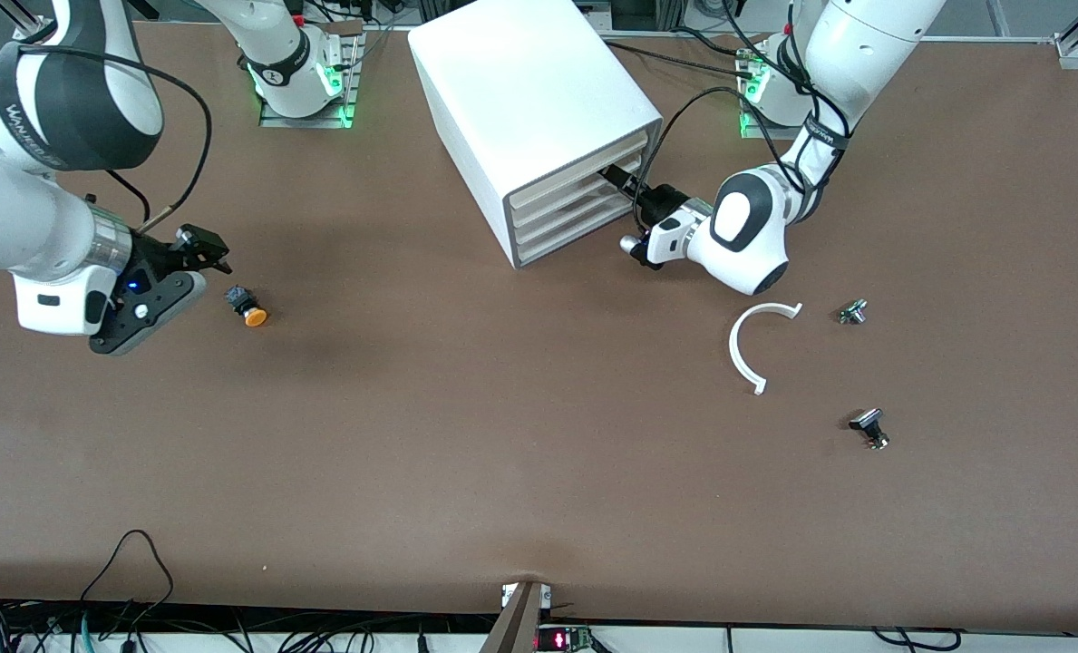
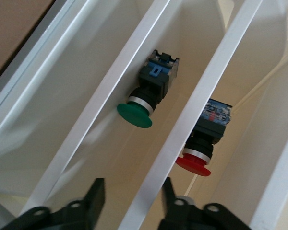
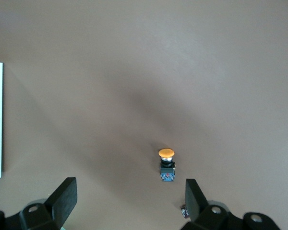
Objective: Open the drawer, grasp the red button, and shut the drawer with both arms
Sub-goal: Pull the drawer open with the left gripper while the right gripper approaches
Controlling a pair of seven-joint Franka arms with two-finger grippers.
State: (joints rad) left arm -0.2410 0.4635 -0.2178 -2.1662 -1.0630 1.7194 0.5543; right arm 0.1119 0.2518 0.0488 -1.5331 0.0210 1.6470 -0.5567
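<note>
The white cabinet (image 1: 520,82) stands near the arms' bases, its four cream drawer fronts (image 1: 561,195) facing the left arm's end of the table. My left gripper (image 1: 620,181) is at those fronts. In the left wrist view it (image 2: 132,199) is open, with a white drawer rim (image 2: 153,158) running between its fingers (image 2: 93,196) and gaps on both sides. The red-capped button (image 2: 197,155) lies in the tray just past that rim. My right gripper (image 1: 203,249) hangs open and empty over the table at the right arm's end, also in the right wrist view (image 3: 129,199).
A green-capped button (image 2: 141,103) lies in the neighbouring tray. An orange-capped black button (image 1: 250,308) lies beside my right gripper (image 3: 166,165). A white curved strip (image 1: 752,349) and two black-and-silver parts (image 1: 854,311) (image 1: 869,426) lie toward the left arm's end.
</note>
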